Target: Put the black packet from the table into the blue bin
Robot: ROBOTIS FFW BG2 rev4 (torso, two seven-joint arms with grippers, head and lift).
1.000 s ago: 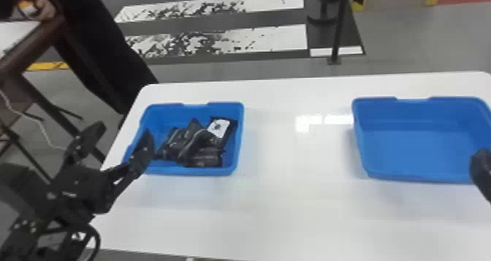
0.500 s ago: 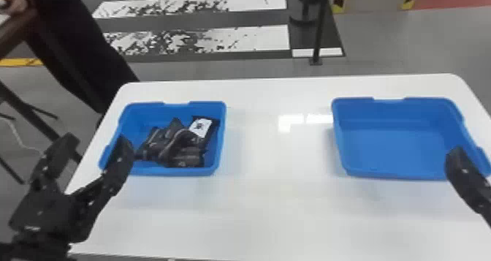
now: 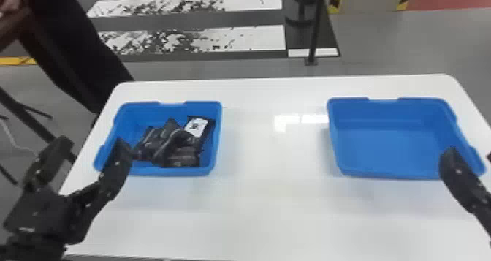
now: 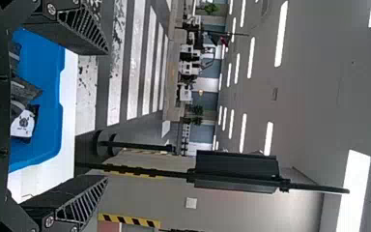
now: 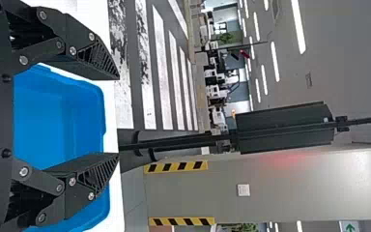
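Packets [image 3: 175, 147] in black wrapping lie heaped inside the left blue bin [image 3: 166, 170], left of centre in the head view, so folded over one another that their number can't be made out. One at the heap's upper right turns up a white label [image 3: 196, 127], its dark mark too small to read; the lower end of that packet runs in among the others. The left gripper [image 3: 93, 145], at lower left of the frame, is spread wide with nothing between its fingers. One finger hides part of that bin's lower left corner, and whether it touches the rim cannot be told. The right gripper [image 3: 471, 152] is cut by the right edge of the frame, leaving one finger and a sliver of the other; the right wrist view has both standing well apart, holding nothing. Its nearer finger covers some of the lower right of the right blue bin [image 3: 387, 176]. In each wrist view, the gripper's own body hides part of a bin. Both bins rest on the white desk [image 3: 270, 205], whose right side passes out of the frame. Beyond it, a black post [image 3: 317, 26] is cut off by the upper edge.
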